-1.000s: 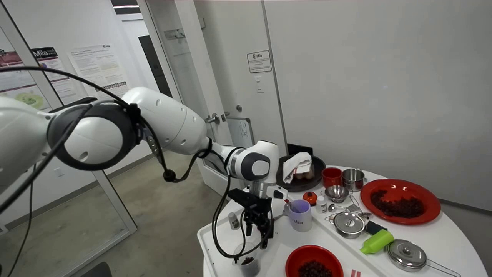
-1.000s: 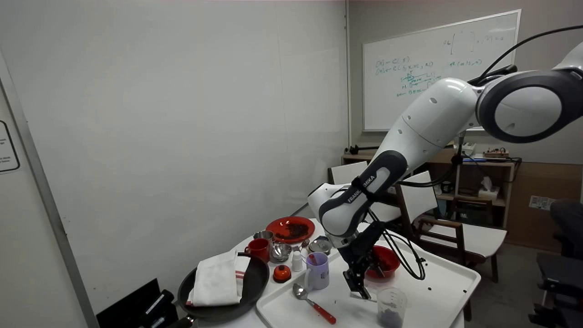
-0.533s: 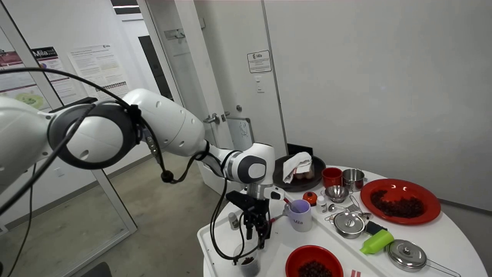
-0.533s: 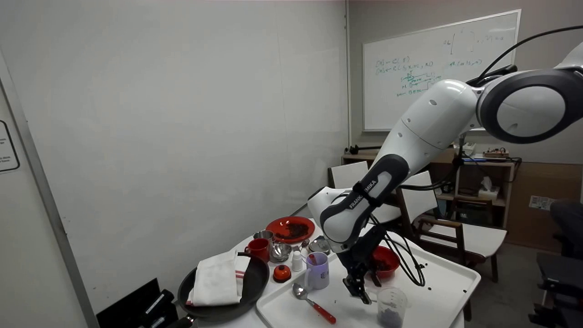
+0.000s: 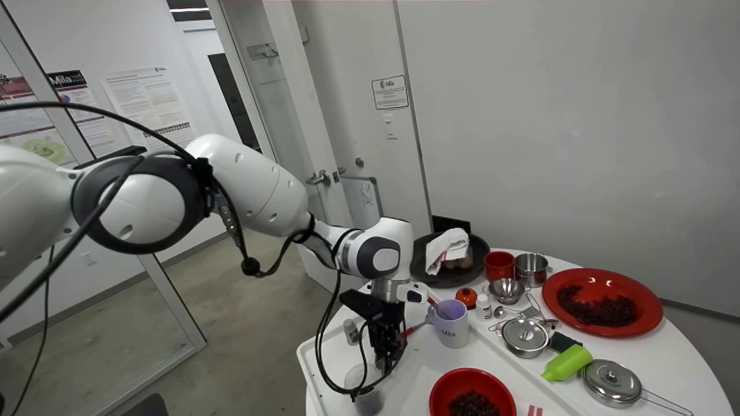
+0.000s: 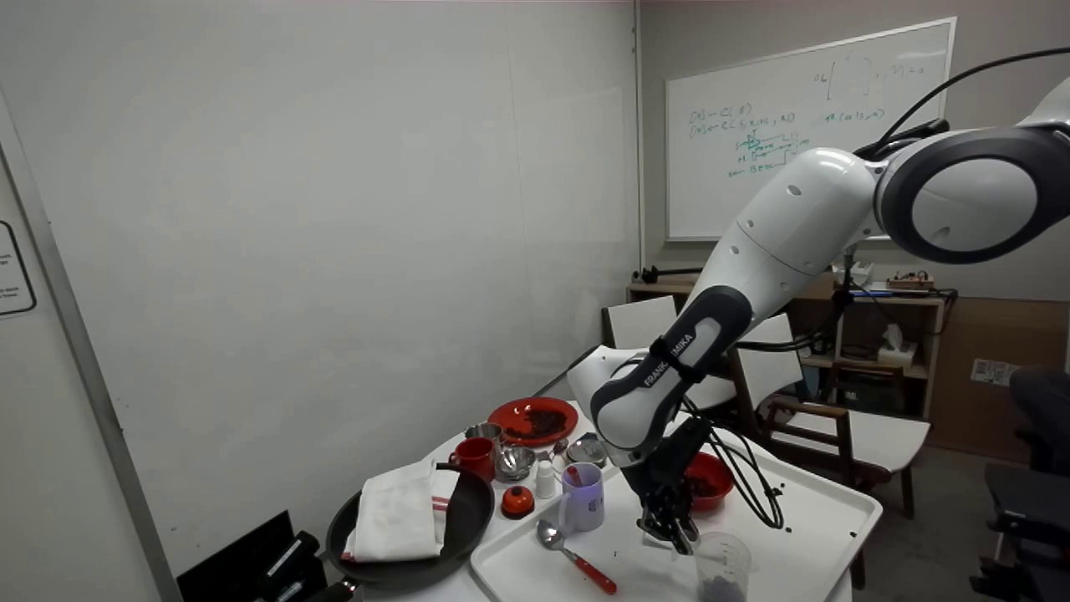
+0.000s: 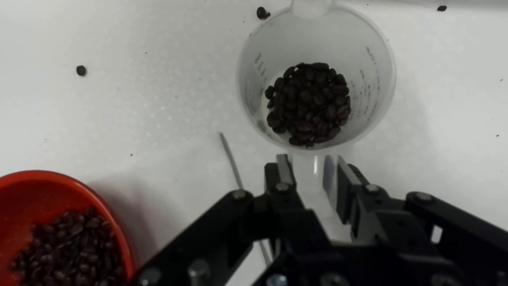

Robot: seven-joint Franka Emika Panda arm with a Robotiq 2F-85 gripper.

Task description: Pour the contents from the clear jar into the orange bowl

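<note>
Clear jar point(image 7: 317, 43) with dark beans point(image 7: 309, 103) stands upright on the tray point(image 6: 802, 543).
The gripper point(image 7: 310, 172), its jaws a little apart, pinches the jar's handle point(image 7: 306, 169); near it I see the orange bowl point(image 7: 35, 202); farther, off the tray, a wide red dish point(image 5: 621, 283).

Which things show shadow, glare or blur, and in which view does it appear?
Wrist view: a soft shadow beside the bowl; the tool looks slightly soft. In an exterior view, small reflections on the wide dish. In an exterior view, the beans inside the jar blur into one dark patch.
</note>
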